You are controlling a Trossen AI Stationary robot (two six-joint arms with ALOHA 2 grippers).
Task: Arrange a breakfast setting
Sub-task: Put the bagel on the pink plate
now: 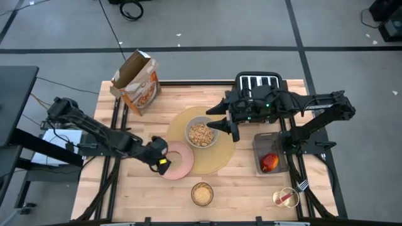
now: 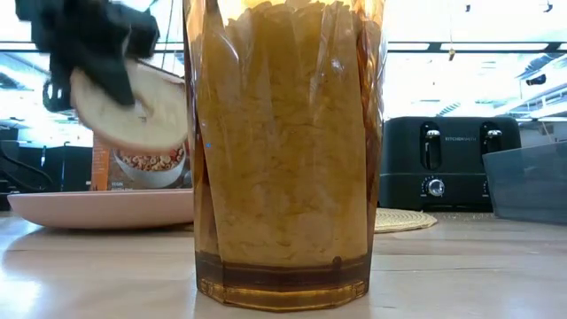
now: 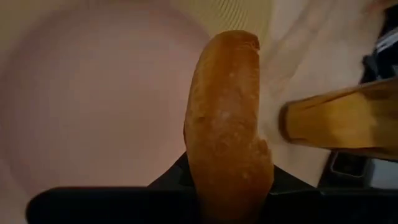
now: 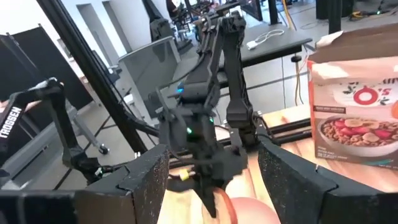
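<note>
High view: the left gripper [image 1: 158,157] hangs over the pink plate [image 1: 182,164], at about 9 o'clock from the table's middle, pinched narrow on a bread slice [image 3: 229,130] held on edge. The left wrist view shows the slice upright between the fingers with the plate right below it. The right gripper [image 1: 227,125] stands over the 3 o'clock rim of the bowl [image 1: 202,134], which sits full of cereal on the placemat [image 1: 223,157]; its fingers are spread and hold nothing.

Risk, as I judge it: released on edge, the slice could tip and roll off the plate toward the mat or bare wood, since the plate is shallow. A move down by the right arm could also clip the bowl's rim and spill cereal.

Around: the cereal box [image 1: 135,81] at 11 o'clock, the toaster [image 1: 259,81] at 1, the apple [image 1: 269,162] in a grey bin [image 1: 259,143] at 4, the glass [image 1: 202,194] at 6, full of cereal, and the fork [image 1: 303,185] at 5. The glass stands near the plate, close to the left arm's way out.
</note>
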